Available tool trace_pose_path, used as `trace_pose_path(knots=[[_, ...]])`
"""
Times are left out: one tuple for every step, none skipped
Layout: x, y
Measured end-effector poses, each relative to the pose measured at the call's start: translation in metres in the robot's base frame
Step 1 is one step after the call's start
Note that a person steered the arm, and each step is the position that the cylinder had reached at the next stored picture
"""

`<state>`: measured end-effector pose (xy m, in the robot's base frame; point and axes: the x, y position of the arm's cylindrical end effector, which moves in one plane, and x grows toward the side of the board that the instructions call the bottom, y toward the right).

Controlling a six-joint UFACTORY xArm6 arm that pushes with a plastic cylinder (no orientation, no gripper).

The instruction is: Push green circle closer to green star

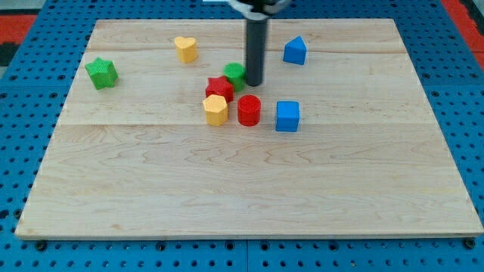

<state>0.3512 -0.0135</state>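
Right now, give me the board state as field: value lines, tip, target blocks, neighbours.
tip: my tip at the right edge of the green circle block, touching or nearly so
green circle block: just left of tip, behind the red star block
green star block: far at the view's left, alone
red star block: against the green circle's front-left
yellow hexagon block: in front of the red star
other blocks: yellow heart block, red cylinder block
surface: wooden board

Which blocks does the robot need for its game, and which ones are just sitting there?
Needed:
green circle
green star
my tip, just to the view's right of the green circle

Just sitting there:
red star
red cylinder
yellow heart
yellow hexagon
blue cube
blue block near the view's top
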Motion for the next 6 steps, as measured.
trace_pose_path(knots=[[-0.011, -0.045], [-0.011, -0.011], [-0.032, -0.081], [-0.034, -0.088], [-0.048, -0.09], [-0.055, -0.125]])
